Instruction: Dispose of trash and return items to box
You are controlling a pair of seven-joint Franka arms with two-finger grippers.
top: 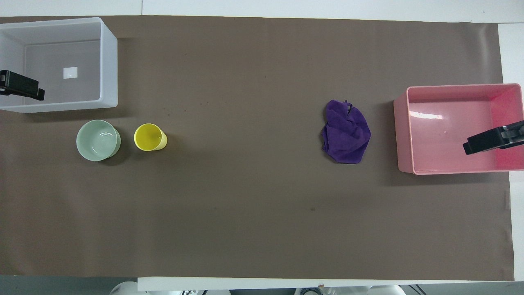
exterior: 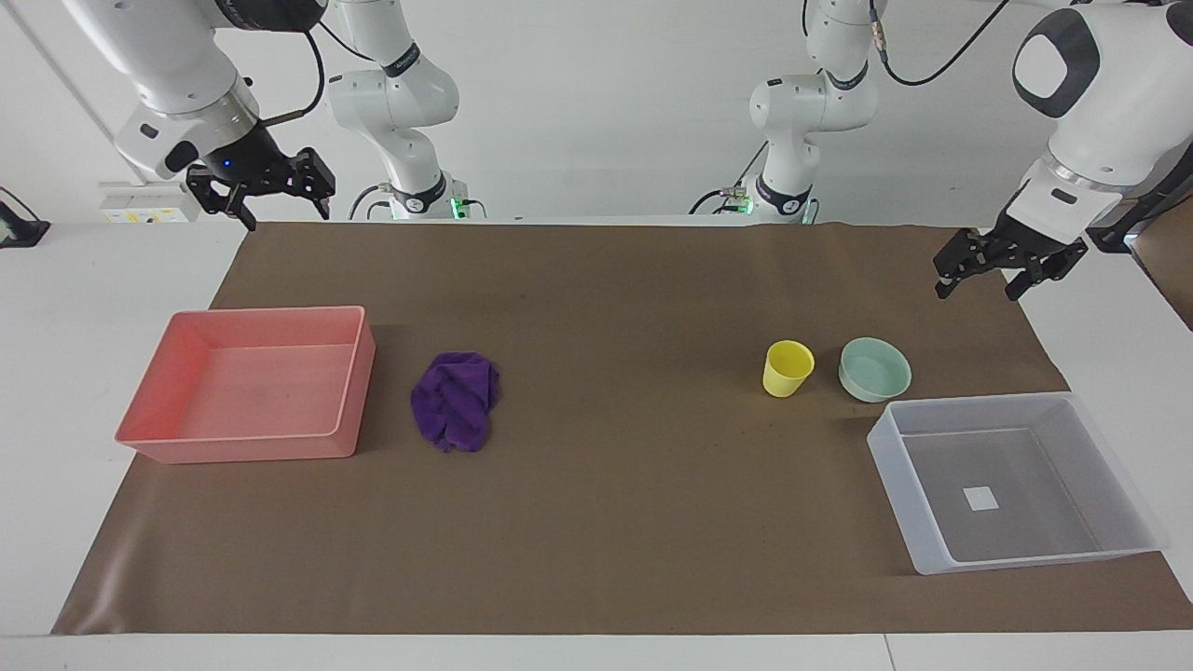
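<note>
The purple cloth (exterior: 455, 399) lies crumpled on the brown mat beside the pink tray; it also shows in the overhead view (top: 346, 133). The yellow cup (exterior: 788, 367) (top: 150, 137) stands upright next to the mint-green bowl (exterior: 874, 369) (top: 98, 139). Both are a little nearer to the robots than the translucent box (exterior: 899, 494) (top: 108, 69), which holds nothing but its white sticker. My left gripper (exterior: 977, 294) (top: 24, 88) is open and empty, raised at the left arm's end. My right gripper (exterior: 287, 216) (top: 487, 142) is open and empty, raised at the right arm's end.
A pink-salmon tray (exterior: 349, 382) (top: 403, 135) with nothing in it sits at the right arm's end of the table. The brown mat (exterior: 606, 485) covers most of the white table.
</note>
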